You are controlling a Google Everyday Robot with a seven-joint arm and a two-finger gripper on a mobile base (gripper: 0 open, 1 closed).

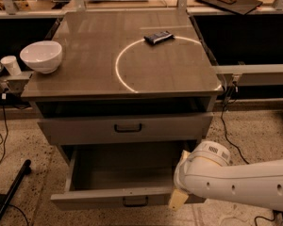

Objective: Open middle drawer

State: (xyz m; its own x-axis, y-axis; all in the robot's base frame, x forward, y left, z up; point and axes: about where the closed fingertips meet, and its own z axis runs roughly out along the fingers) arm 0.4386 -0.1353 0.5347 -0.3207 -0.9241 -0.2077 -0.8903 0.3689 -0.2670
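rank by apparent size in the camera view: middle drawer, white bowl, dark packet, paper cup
middle drawer
white bowl
dark packet and paper cup: look alike, unranked
The tool is at the drawer's right front corner.
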